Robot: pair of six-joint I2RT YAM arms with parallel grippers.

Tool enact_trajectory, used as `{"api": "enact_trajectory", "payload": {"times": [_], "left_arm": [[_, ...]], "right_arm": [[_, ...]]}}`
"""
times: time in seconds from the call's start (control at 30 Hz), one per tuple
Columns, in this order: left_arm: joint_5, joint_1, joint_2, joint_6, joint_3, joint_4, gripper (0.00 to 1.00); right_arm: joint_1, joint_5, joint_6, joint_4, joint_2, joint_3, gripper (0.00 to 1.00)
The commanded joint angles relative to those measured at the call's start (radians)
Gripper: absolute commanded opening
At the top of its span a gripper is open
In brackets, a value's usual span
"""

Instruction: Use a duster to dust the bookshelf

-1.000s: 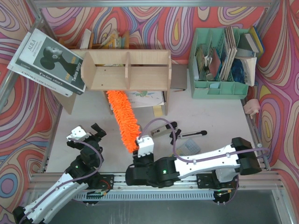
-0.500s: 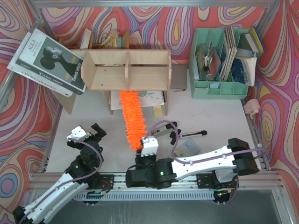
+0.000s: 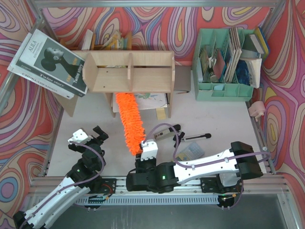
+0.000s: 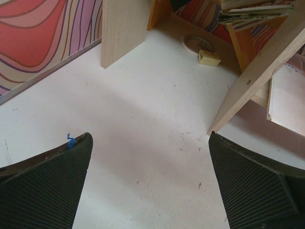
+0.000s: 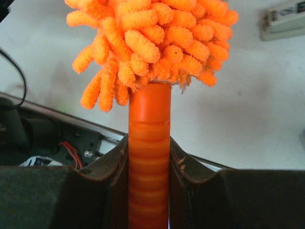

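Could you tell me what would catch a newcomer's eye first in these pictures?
The bright orange duster stands out mid-table, handle clamped in the right gripper, fluffy tip at the front edge of the plywood bookshelf. Swirling red-and-pink walls surround it, with a mint-green file organizer at back right.

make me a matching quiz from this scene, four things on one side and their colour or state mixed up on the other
Things:
1 duster
2 left claw
3 right claw
4 file organizer

Colour or state:
a mint green
b wide open, holding nothing
c fluffy orange
d shut on the duster's handle

Pairs: 1-c, 2-b, 3-d, 4-a
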Motion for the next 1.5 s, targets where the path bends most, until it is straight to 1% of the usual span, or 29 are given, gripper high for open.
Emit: {"api": "enact_trajectory", "payload": {"times": [0.0, 0.07, 0.13, 0.17, 0.2, 0.27, 0.3, 0.33, 0.37, 0.4, 0.47, 0.6, 0.73, 0.9, 0.97, 1.03, 1.1, 1.27, 1.33, 1.4, 1.47], "left_arm": [[0.009, 0.005, 0.0, -0.008, -0.009, -0.006, 0.99], [0.007, 0.005, 0.0, -0.008, -0.009, -0.007, 0.98], [0.008, 0.005, -0.001, -0.01, -0.009, -0.006, 0.98], [0.009, 0.006, -0.002, -0.01, -0.009, -0.007, 0.99], [0.009, 0.005, -0.002, -0.009, -0.009, -0.008, 0.99], [0.008, 0.007, -0.002, -0.01, -0.009, -0.008, 0.98], [0.008, 0.007, -0.002, -0.01, -0.009, -0.008, 0.99], [0.008, 0.007, -0.001, -0.011, -0.009, -0.008, 0.99], [0.008, 0.007, 0.0, -0.011, -0.009, -0.007, 0.98], [0.01, 0.007, 0.0, -0.011, -0.009, -0.007, 0.99], [0.01, 0.007, 0.0, -0.011, -0.009, -0.008, 0.99], [0.011, 0.007, 0.002, -0.012, -0.008, -0.007, 0.98], [0.01, 0.007, 0.001, -0.013, -0.007, -0.008, 0.99], [0.01, 0.007, 0.002, -0.013, -0.007, -0.008, 0.99], [0.011, 0.008, 0.003, -0.014, -0.007, -0.008, 0.98], [0.011, 0.008, 0.004, -0.014, -0.007, -0.007, 0.99], [0.013, 0.008, 0.006, -0.014, -0.007, -0.006, 0.99], [0.013, 0.008, 0.009, -0.014, -0.007, -0.004, 0.99], [0.013, 0.008, 0.009, -0.016, -0.008, -0.005, 0.99], [0.013, 0.01, 0.009, -0.016, -0.007, -0.005, 0.98], [0.013, 0.01, 0.009, -0.016, -0.008, -0.005, 0.99]], "right_arm": [[0.003, 0.019, -0.243, 0.185, 0.029, 0.058, 0.0], [0.003, 0.033, -0.215, 0.144, 0.039, 0.074, 0.0], [0.003, 0.052, -0.14, 0.086, 0.033, 0.071, 0.0], [0.003, 0.068, -0.072, 0.052, 0.023, 0.065, 0.0], [0.003, 0.083, 0.009, -0.018, 0.015, 0.062, 0.0], [0.003, 0.1, 0.25, -0.251, 0.003, 0.059, 0.0], [0.003, 0.098, 0.371, -0.342, 0.005, 0.06, 0.0], [0.003, 0.095, 0.453, -0.4, 0.006, 0.059, 0.0], [0.004, 0.092, 0.499, -0.434, 0.011, 0.061, 0.0], [0.004, 0.088, 0.516, -0.449, 0.021, 0.069, 0.0], [0.004, 0.086, 0.484, -0.445, 0.04, 0.1, 0.0], [0.004, 0.097, 0.316, -0.393, 0.092, 0.18, 0.0], [0.005, 0.091, 0.114, -0.254, 0.111, 0.202, 0.0], [0.01, 0.062, -0.163, 0.043, 0.054, 0.107, 0.0], [0.01, 0.063, -0.184, 0.108, 0.03, 0.071, 0.0], [0.01, 0.083, -0.114, 0.059, 0.019, 0.066, 0.0], [0.01, 0.106, 0.019, -0.049, 0.02, 0.079, 0.0], [0.01, 0.133, 0.401, -0.403, 0.043, 0.129, 0.0], [0.01, 0.131, 0.529, -0.537, 0.062, 0.147, 0.0], [0.01, 0.124, 0.603, -0.609, 0.084, 0.169, 0.0], [0.009, 0.125, 0.563, -0.596, 0.105, 0.197, 0.0]]}}
